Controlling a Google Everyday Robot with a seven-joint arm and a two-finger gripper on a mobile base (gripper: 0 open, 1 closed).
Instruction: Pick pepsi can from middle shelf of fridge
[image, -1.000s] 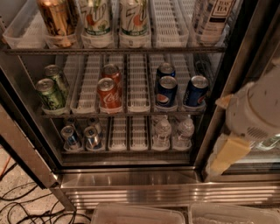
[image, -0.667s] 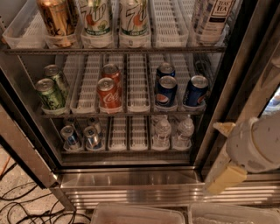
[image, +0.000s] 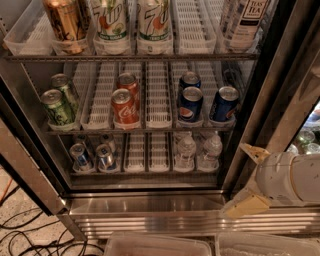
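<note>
Hanging low at the right, outside the fridge (image: 150, 206), the end effector (image: 235, 180) is spreading its fingers wide, holding nothing. The pepsi can (image: 190, 103) is standing on the middle shelf (image: 157, 102), with red cans (image: 124, 106) at its left and the door frame (image: 261, 100) standing between it and the end effector.

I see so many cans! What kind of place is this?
Probably a drinks cooler in a shop or break room: a fridge with racked shelves, white lane trays holding the pepsi can and a red cola can, water bottles below. The gripper is at lower right, outside it, jaws open.
</note>
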